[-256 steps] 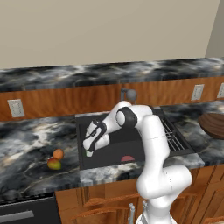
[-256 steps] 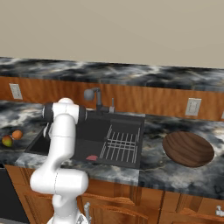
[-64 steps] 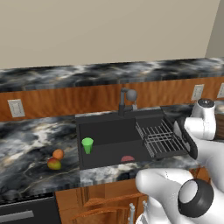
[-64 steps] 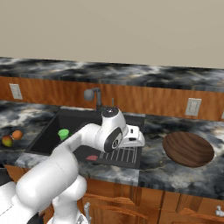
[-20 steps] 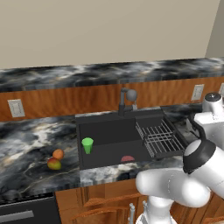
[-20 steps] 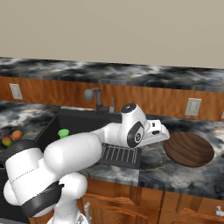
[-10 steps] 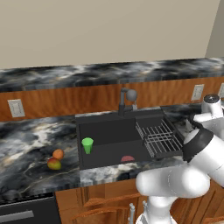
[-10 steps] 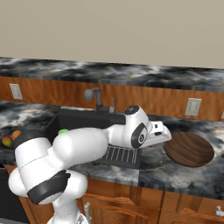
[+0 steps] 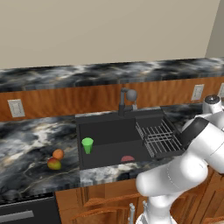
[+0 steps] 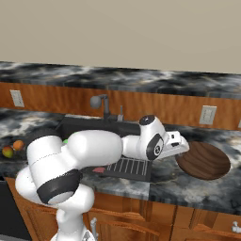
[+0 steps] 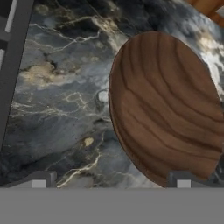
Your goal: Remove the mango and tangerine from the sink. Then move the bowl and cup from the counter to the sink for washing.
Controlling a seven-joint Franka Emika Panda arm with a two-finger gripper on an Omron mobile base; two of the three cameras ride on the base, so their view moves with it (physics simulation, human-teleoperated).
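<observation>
Start at the left of the left base view: the mango (image 9: 54,164) and the tangerine (image 9: 58,154) both lie on the counter (image 9: 26,144), touching or nearly so, just left of the sink (image 9: 109,131). So you can count the first 2 items as done. Next comes the cup (image 9: 87,145), standing upright on the sink floor near its left wall, so that one looks done too. A small red patch (image 9: 127,158) sits by the sink's front edge; you cannot tell from here what it is. The rack (image 9: 157,138) fills the sink's right side.

That leaves 1 item of 4: the bowl (image 10: 203,160), which rests on the counter to the right of the sink, well apart from the basin. In the right base view the gripper (image 10: 178,147) hangs at the bowl's left rim. In the hand view the 2 fingertips (image 11: 183,179) stand wide apart with nothing between them, the right one over the bowl's near edge and the left over bare counter. The bowl is not yet gripped, so you have the grasp, the lift and the carry to the sink left.
</observation>
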